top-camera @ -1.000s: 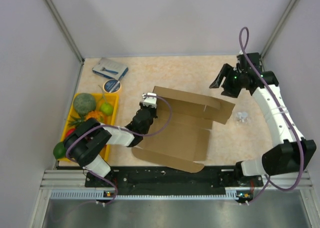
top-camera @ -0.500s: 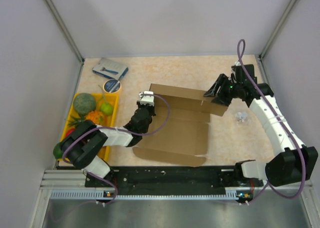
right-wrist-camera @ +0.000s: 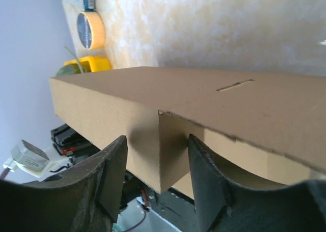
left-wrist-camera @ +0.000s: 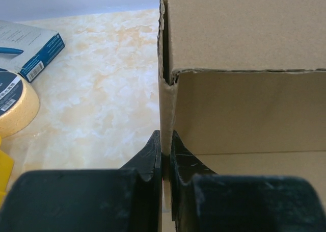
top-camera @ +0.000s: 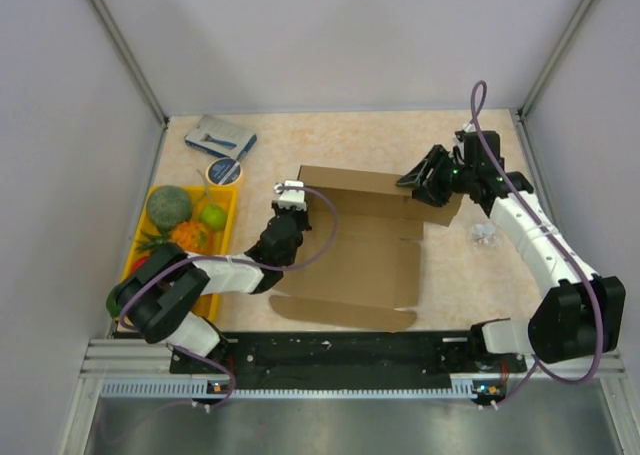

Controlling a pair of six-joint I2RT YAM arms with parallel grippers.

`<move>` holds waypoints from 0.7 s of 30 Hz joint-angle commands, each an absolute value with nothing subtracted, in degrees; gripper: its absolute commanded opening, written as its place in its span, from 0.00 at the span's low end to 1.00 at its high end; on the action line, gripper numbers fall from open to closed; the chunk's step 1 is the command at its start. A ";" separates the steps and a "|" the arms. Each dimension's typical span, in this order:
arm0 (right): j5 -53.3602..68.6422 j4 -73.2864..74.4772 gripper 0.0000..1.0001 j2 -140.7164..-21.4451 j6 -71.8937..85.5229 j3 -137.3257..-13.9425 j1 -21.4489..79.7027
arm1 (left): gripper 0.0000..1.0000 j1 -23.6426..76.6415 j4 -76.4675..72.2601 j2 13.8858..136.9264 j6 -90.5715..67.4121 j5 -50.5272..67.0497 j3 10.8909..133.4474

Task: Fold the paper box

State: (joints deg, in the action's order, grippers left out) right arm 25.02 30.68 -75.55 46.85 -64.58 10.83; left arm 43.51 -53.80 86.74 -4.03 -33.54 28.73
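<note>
I have one paper box in the middle of the desk, half built: its floor panel lies flat, its far wall stands upright, and a loose flap trails off the near edge. I judge I am at the stage of raising and tucking the side walls.

My left hand is clamped tight on the thin wall at the box's far-left corner. My right hand sits at the far-right corner, jaws partly apart and straddling the card there, gripping nothing that I can see.

Next I would need the right hand to close on that end flap and turn it inward while the left steadies the box.

Beyond the box's far-left corner I count one blue-grey packet and one tape roll. Left of the box is one yellow tray of fruit, and right of it one small clear scrap.
</note>
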 commanded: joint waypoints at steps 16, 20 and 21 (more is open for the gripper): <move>37.43 0.37 0.00 -71.63 67.04 -55.73 10.37 | 0.00 43.77 -42.54 78.05 -20.83 -31.29 31.02; 39.64 -3.69 0.00 -73.92 67.60 -56.95 9.85 | 0.00 43.77 -38.07 76.38 -22.76 -31.99 32.34; 39.81 1.62 0.07 -74.26 62.80 -58.26 9.58 | 0.00 43.77 -36.06 76.12 -23.11 -32.34 32.95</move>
